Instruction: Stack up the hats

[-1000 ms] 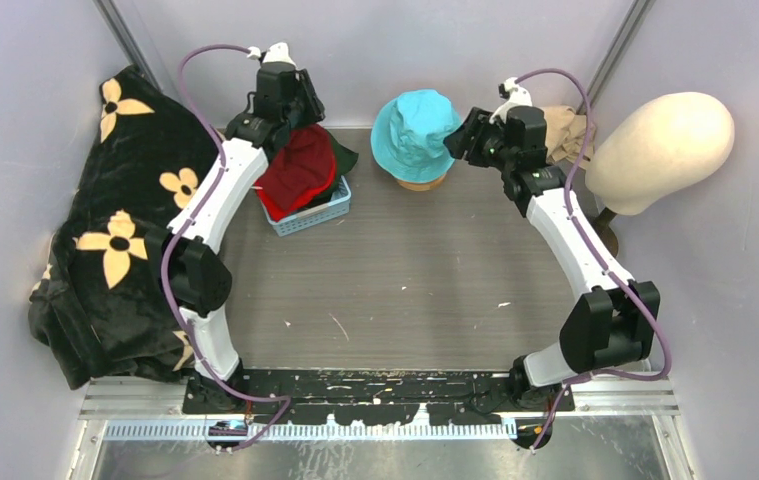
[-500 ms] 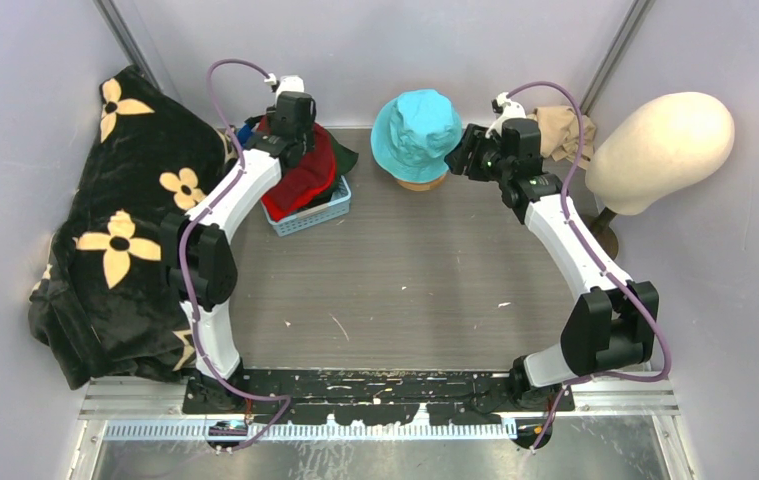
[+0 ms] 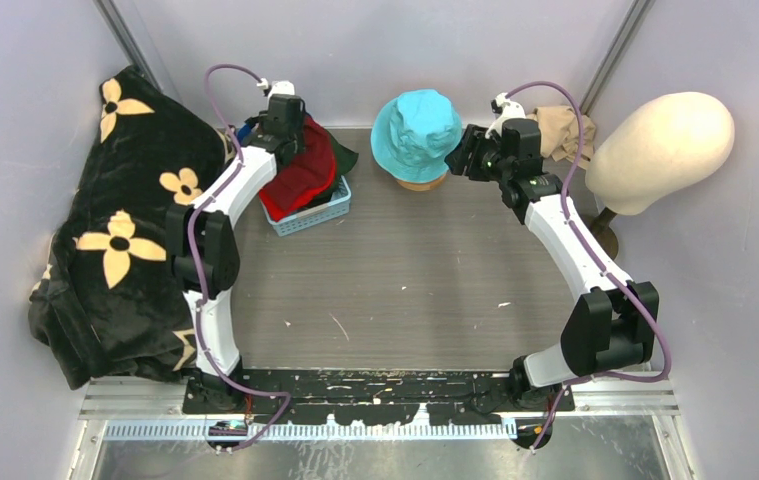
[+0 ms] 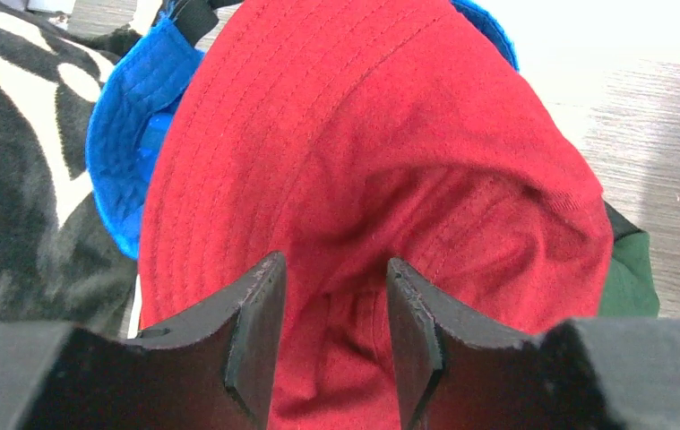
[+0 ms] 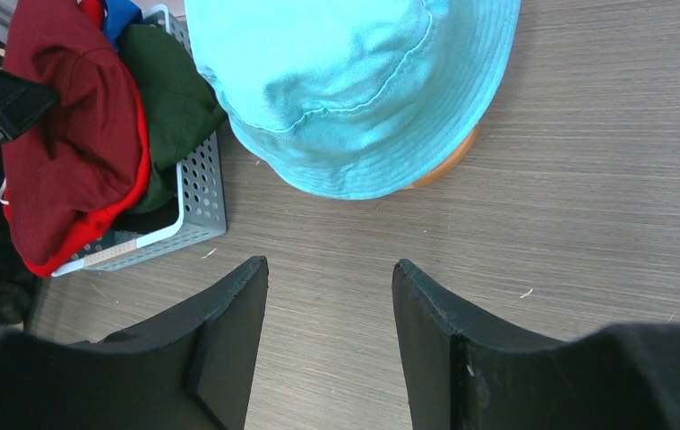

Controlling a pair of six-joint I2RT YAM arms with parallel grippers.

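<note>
A red bucket hat (image 3: 305, 178) lies on top of a light blue basket (image 3: 317, 212) at the back left. A blue cap (image 4: 125, 116) and a dark green cap (image 5: 170, 107) lie under it. My left gripper (image 3: 289, 140) is open right over the red hat (image 4: 363, 152), fingers astride a fold of its crown. A teal bucket hat (image 3: 417, 128) sits at the back centre with an orange edge (image 5: 451, 159) under it. My right gripper (image 3: 463, 152) is open and empty just right of the teal hat (image 5: 345, 81). A black cap shows under the red hat.
A cream head-shaped form (image 3: 660, 145) stands on a post at the right. A beige rag (image 3: 560, 130) lies in the back right corner. A black blanket with yellow flowers (image 3: 115, 230) is heaped along the left wall.
My left gripper has come down and slightly left onto the red hat in the basket. My right gripper drew back a little from the teal hat, then stayed still.
</note>
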